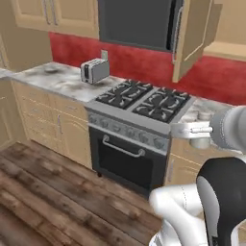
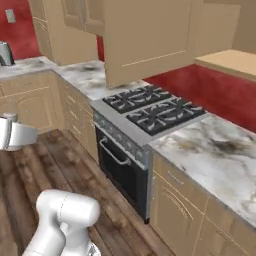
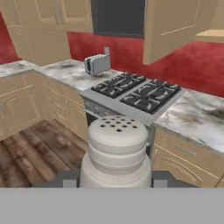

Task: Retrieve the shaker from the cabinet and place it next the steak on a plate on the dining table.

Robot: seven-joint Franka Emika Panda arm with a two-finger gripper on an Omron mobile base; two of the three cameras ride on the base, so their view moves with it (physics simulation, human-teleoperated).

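Shaker [image 3: 117,151] sat pinched upright between the jaws, perforated cap up, held clear of the stove [image 3: 135,94] and open cabinet door [image 3: 175,26], probably for carrying toward the dining table.

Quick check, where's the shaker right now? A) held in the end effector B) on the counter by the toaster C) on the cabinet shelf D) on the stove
A: the hand view shows the shaker upright and close up in the end effector, in front of the stove.
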